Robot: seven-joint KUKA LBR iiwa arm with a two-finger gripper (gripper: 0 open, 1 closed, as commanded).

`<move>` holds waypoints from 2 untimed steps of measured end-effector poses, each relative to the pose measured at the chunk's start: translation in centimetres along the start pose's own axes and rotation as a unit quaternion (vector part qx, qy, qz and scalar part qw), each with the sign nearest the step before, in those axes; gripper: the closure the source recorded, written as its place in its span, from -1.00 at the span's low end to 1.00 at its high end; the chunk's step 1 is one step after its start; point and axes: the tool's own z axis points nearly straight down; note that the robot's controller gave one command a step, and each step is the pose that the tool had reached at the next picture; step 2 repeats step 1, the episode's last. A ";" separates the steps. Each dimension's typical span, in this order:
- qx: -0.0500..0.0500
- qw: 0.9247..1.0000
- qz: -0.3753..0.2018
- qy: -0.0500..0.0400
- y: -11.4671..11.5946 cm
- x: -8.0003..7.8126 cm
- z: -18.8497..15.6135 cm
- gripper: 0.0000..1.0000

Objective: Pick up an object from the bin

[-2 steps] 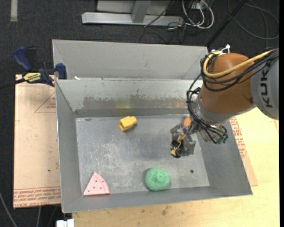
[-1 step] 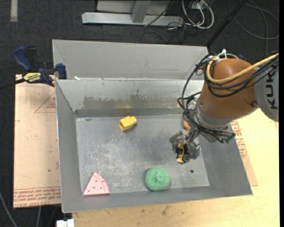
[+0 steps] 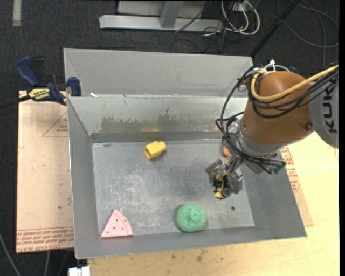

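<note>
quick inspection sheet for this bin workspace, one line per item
surface: grey metal bin, floor scuffed, bare between the things
job's things: yellow block near the back wall; green round puff near the front, middle; pink wedge in the front corner at the view's left; all three well apart
clutter: orange object partly hidden behind the gripper; blue-handled clamp at the bin's back left corner
grippers: gripper low over the bin's right part, beyond the green round puff and to its right, not over any of the three things
cables: black cables loop beside the arm's orange cover; loose cables on the floor behind the bin
surroundings: dark floor; grey metal stand base behind the bin
</note>
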 end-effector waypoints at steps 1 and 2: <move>-0.001 1.000 -0.001 0.001 0.0 0.0 -0.2 1.00; -0.001 1.000 -0.001 0.001 0.0 0.0 -0.2 1.00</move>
